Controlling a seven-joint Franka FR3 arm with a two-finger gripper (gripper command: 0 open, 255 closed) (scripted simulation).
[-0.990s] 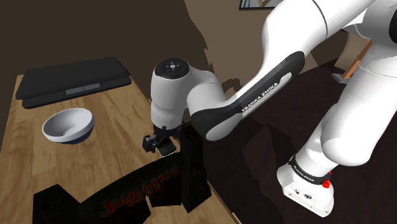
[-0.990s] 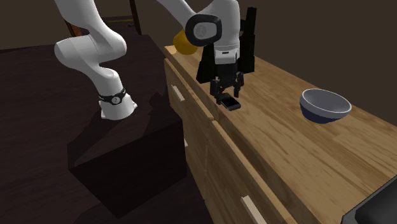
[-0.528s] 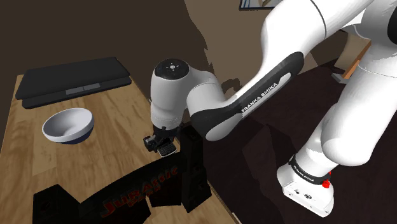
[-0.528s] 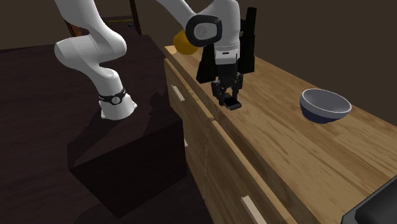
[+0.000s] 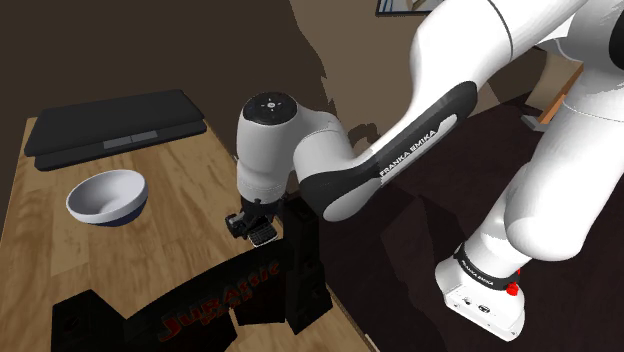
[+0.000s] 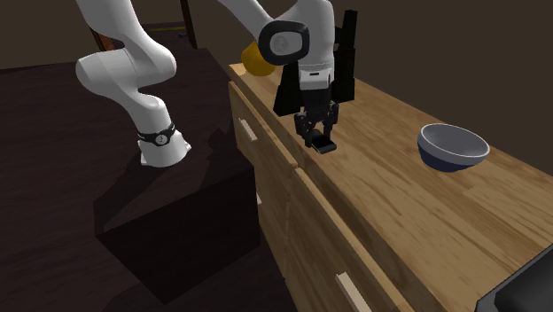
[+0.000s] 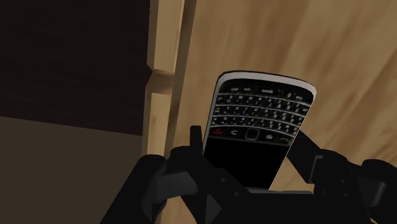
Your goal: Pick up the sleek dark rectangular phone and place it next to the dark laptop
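The phone (image 7: 254, 127), black with a keypad and a dark screen, lies flat on the wooden tabletop (image 5: 180, 180) close to its edge. My gripper (image 7: 249, 147) points straight down and is shut on the phone, one finger pressed against each long side. The shoulder view has the gripper (image 5: 256, 226) and phone (image 5: 264, 234) under the white wrist. In the second exterior view the gripper (image 6: 319, 135) stands over the phone (image 6: 323, 145) above the drawer fronts. The dark laptop (image 5: 110, 125) lies closed at the table's far end, well away from the phone.
A white and blue bowl (image 5: 107, 197) sits left of the phone in the shoulder view. A tall black box (image 5: 302, 262) stands right beside the gripper, and a black box with red lettering (image 5: 215, 300) lies in front. A yellow object (image 6: 253, 60) shows behind the arm.
One second ago the fingers stood apart around the phone; they have since shut on its sides. Arm and phone have kept their place.
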